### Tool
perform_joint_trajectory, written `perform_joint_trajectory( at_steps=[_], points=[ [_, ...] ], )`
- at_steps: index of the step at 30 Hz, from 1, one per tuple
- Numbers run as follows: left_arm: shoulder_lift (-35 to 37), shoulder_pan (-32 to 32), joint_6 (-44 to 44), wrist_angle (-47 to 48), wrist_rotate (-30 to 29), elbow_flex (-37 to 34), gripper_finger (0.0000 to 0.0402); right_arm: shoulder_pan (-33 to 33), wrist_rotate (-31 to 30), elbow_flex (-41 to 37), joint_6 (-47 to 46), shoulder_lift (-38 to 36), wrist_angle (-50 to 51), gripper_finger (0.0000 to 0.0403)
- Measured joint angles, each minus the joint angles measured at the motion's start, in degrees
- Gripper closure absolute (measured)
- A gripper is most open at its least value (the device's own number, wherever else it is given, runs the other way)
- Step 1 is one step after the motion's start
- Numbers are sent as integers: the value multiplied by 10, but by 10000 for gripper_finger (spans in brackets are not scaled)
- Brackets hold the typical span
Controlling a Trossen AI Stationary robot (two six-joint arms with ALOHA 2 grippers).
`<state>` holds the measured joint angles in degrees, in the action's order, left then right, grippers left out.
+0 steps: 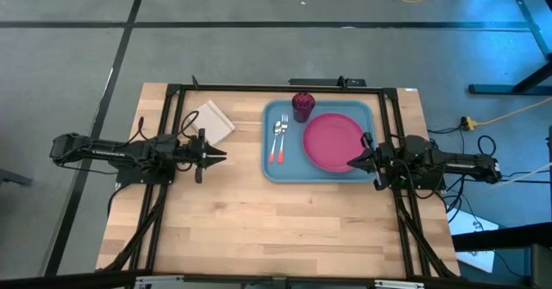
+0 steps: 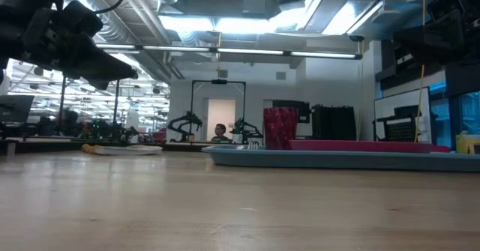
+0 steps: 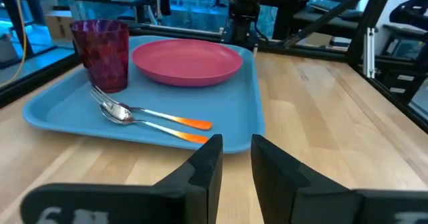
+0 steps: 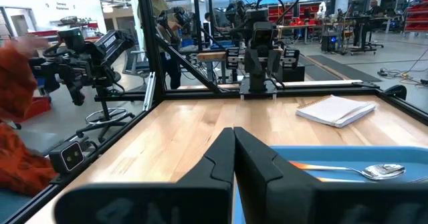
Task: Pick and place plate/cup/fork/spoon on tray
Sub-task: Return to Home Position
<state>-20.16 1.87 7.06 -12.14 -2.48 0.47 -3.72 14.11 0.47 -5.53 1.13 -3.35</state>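
Left gripper: dark two-finger left gripper [image 3: 233, 158] hovers above bare wood just off the tray's left edge, fingers parted by a narrow gap, holding nothing.
Right gripper: right gripper [image 1: 354, 161] sits over the tray's right rim beside the plate, fingers pressed together, nothing between them.
Tray: large light-blue rectangular plastic tray [image 1: 269, 170] with raised rim lies toward the far right part of the wooden surface [image 1: 285, 229].
Plate: round flat pink plastic plate [image 1: 333, 141] rests in the tray's right half.
Cup: small dark magenta-red plastic cup [image 1: 302, 105] stands upright near the tray's far edge, just beside the plate.
Fork: small silver metal fork with orange-red handle [image 1: 281, 137] lies in the tray's left half, handle toward the near edge.
Spoon: small silver metal spoon with orange-red handle [image 1: 275, 141] lies alongside the fork, close or touching.
Napkin: white square napkin [image 1: 212, 121] lies on the surface near the far left corner, outside the tray.
Stage: all four pieces appear placed; the task looks complete.
Doing it well: pull each arm straight back and level, keeping the right gripper clear of the plate's rim.
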Motion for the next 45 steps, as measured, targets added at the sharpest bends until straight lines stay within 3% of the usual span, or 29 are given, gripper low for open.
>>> perform_joint_trajectory(
  at_steps=[16,25,30,35,45],
  points=[
    [3,0,-2,-8,-15,0,329,0,0,0,0,0,0,392],
    [98,0,-2,-121,-15,0,329,0,0,0,0,0,0,392],
    [151,0,-2,-66,-15,0,329,0,0,0,0,0,0,392],
    [183,0,-1,103,-15,0,329,0,0,0,0,0,0,392],
    [200,0,-1,66,-37,0,329,0,0,0,0,0,-1,392]
  ],
)
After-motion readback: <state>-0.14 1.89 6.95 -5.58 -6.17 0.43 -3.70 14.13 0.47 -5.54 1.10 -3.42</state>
